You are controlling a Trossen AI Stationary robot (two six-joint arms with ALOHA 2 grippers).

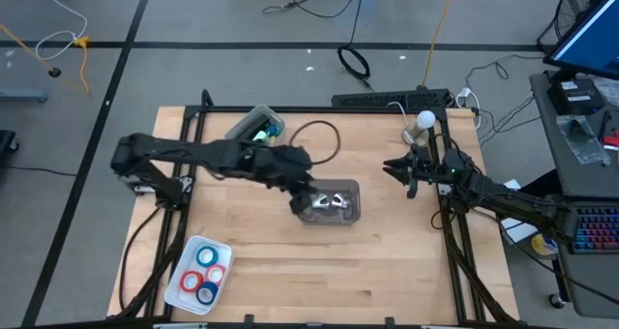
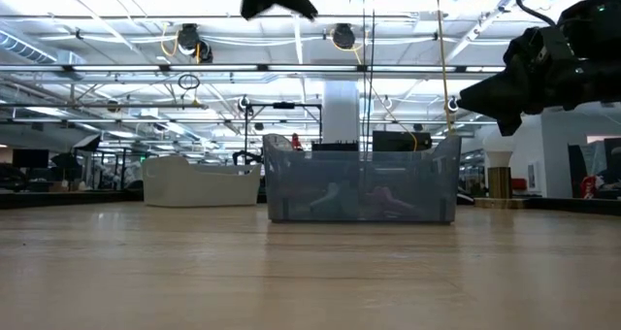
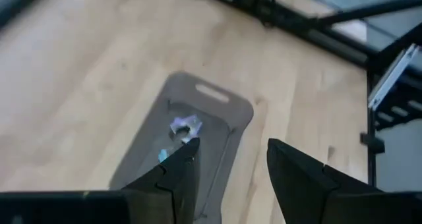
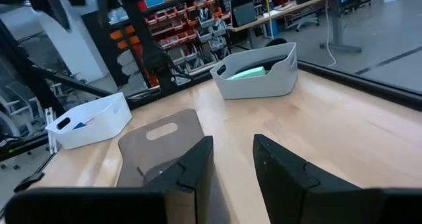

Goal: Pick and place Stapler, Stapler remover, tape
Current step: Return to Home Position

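The left pincer (image 3: 232,145) is hanging over the grey bin (image 1: 354,213) in the middle of the wooden surface (image 1: 387,261). Its two fingers are standing apart and are holding nothing. The stapler remover (image 1: 332,200) is lying inside that grey bin, small and shiny, right under the left pincer.

The right pincer (image 4: 233,140) is waiting up in the air at the right side of the surface, pointing toward the grey bin. Its fingers are spread apart too, and nothing is sitting between them.

The stapler (image 1: 259,131) is lying in a pale bin (image 1: 240,126) on the far side of the surface, to the left of the grey bin.

The tape (image 1: 205,269) is resting in a white tray (image 1: 182,292) at the near left corner. Four rings are lying flat there, two blue and two red-looking ones.

The two bins and the tray are sitting well apart from each other.
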